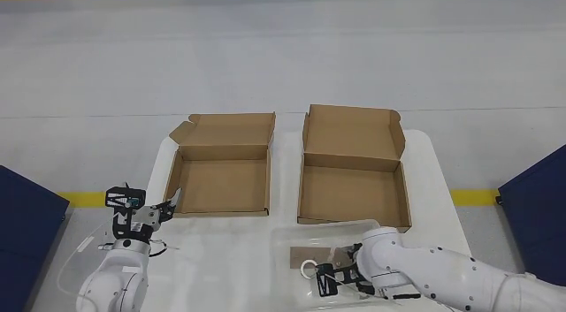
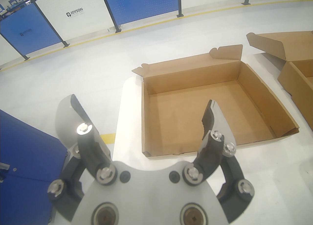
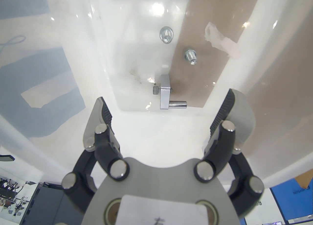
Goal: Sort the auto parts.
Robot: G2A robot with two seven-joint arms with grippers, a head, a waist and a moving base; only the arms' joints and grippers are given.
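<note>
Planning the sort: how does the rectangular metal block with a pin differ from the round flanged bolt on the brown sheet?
The rectangular metal block is boxy and longer; the round flanged bolt is smaller. The block lies nearer the right pincer than the bolt. Both are silvery.

On the table [image 1: 230, 250], the left box [image 1: 221, 184] and the right box [image 1: 354, 193] sit side by side. In front of the right box stands a bin [image 1: 309, 226]. In it lie a bolt [image 3: 166, 35], a second bolt [image 3: 190, 56], a bracket [image 3: 165, 95] and a ring [image 1: 308, 268]. The left gripper [image 2: 141, 101] hangs by the left box's near corner.
</note>
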